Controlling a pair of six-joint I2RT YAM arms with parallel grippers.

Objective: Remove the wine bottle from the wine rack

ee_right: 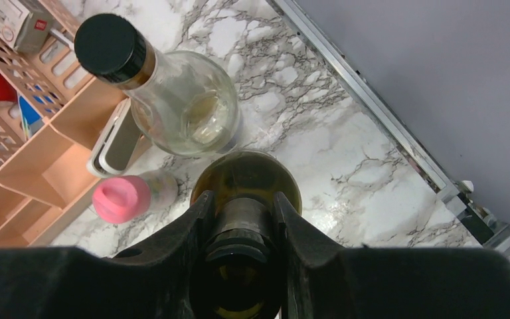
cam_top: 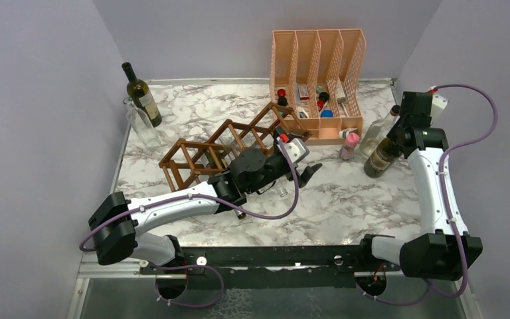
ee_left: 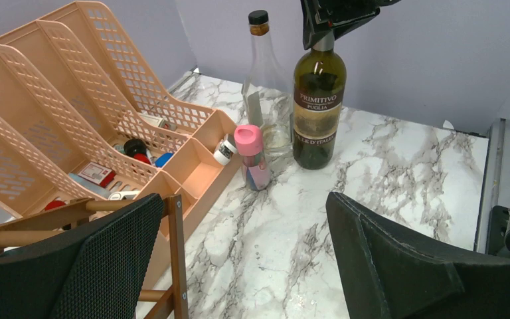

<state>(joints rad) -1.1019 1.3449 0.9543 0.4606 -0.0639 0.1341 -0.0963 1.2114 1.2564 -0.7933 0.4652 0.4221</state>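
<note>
Three dark wine bottles: the back bottle [cam_top: 141,94] at ten o'clock, the Primitivo bottle [cam_top: 380,159] at three, one in the wine rack. Three clear: the left clear bottle [cam_top: 143,127], the right clear bottle [cam_top: 377,131], one in the wine rack. One pink-capped bottle [cam_top: 349,145], one wine rack [cam_top: 196,156], one peach organiser [cam_top: 319,56].

You're working inside a booth of 3 plain lavender-grey walls [cam_top: 40,100], at the back, left and right, all matte and evenly lit with only soft shadows. They close in a white marble-patterned tabletop with grey veining [cam_top: 345,199], bordered by a thin silver metal rim [cam_top: 199,80] along its back and sides. Below the table's near edge you see a dark grey speckled surface [cam_top: 292,302], set lower.
</note>
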